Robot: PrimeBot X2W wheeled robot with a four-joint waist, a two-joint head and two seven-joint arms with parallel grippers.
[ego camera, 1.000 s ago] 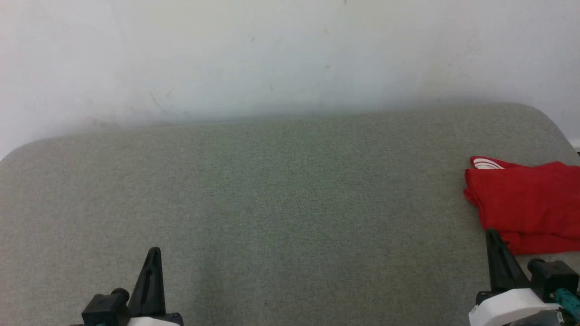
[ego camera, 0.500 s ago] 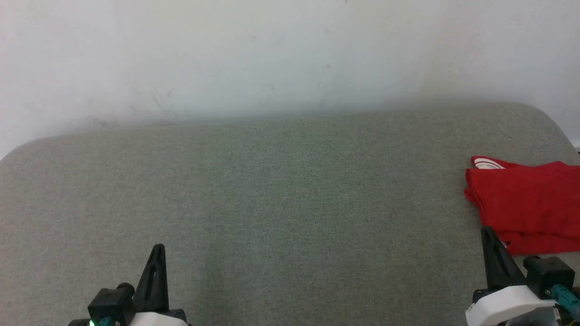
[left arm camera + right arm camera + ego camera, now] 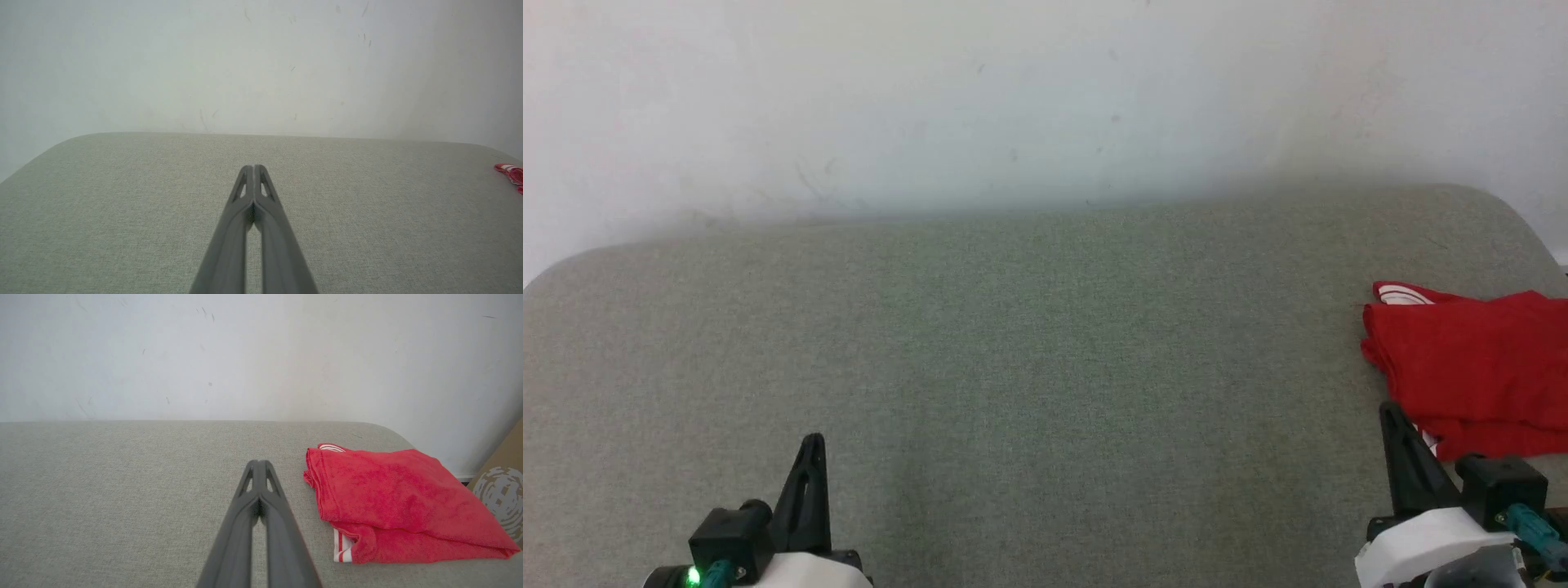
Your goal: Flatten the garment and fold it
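Nearest, the left gripper (image 3: pixel 812 447) and the right gripper (image 3: pixel 1388 416) both hover clenched and empty over the grey fabric-covered desk (image 3: pixel 1045 343), with the folded red garment (image 3: pixel 1470 367) lying just beyond the right gripper by the desk's right edge, before a white wall (image 3: pixel 1045 98).

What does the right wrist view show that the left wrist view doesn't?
Right wrist, not left: the folded red shirt in full with striped trim, a brown box at the frame's right edge, the right gripper, jaws shut. Left wrist, not right: the left gripper, jaws shut, and the grey cushion rounding off at left. Both: cushion, white wall, and at least a sliver of shirt.
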